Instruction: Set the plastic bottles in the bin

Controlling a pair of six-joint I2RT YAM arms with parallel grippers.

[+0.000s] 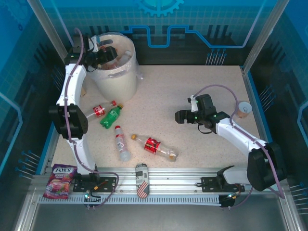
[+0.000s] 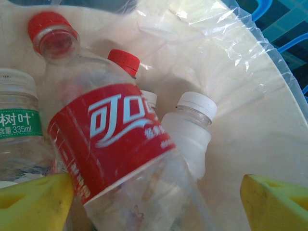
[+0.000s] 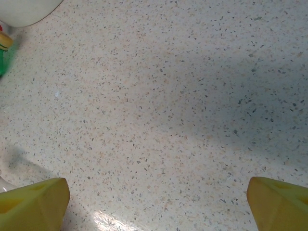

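Several plastic bottles already lie inside the bin, a cream bucket with a clear bag liner standing at the far left of the table. The left wrist view shows a red-labelled bottle on top of them, with a green-labelled bottle and a white-capped bottle beside it. The left gripper hangs over the bin mouth with its yellow fingers spread wide, clamping nothing. Four bottles lie on the table in front of the bin: a small red-capped bottle, the green bottle just beside it, a clear bottle, and a yellow-capped red-labelled bottle. The right gripper hovers over bare table at centre right, fingers apart and empty. A patterned can lies at the near edge, a snack bag at the near left, and a paper cup at the right.
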